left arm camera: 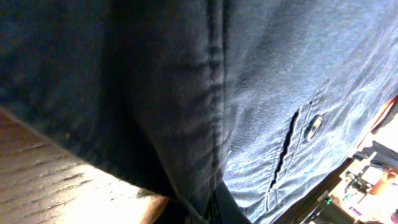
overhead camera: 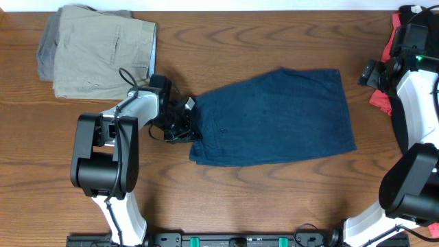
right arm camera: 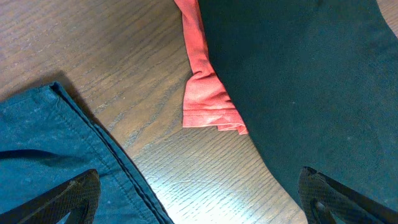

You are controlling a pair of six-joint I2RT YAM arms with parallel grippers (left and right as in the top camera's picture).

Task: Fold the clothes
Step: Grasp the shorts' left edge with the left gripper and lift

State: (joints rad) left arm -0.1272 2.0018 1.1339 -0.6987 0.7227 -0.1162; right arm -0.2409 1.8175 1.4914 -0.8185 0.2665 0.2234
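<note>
The dark navy shorts [overhead camera: 274, 116] lie flat across the middle of the wooden table, folded over on themselves. My left gripper [overhead camera: 186, 122] is at their left edge, shut on a bunched fold of the fabric. In the left wrist view the shorts [left arm camera: 249, 93] fill the frame, with a seam and a pocket slit showing, and cloth is pinched between the fingers [left arm camera: 208, 211]. My right gripper [overhead camera: 374, 72] is open and empty at the far right. Its fingers [right arm camera: 199, 199] hover over bare table beside a corner of the shorts [right arm camera: 50, 162].
Folded khaki-beige trousers [overhead camera: 96, 48] lie at the back left. A black garment [right arm camera: 311, 74] with a coral-pink edge [right arm camera: 202, 93] lies at the right edge, under the right arm [overhead camera: 411, 89]. Bare wood shows along the front of the table [overhead camera: 260, 199].
</note>
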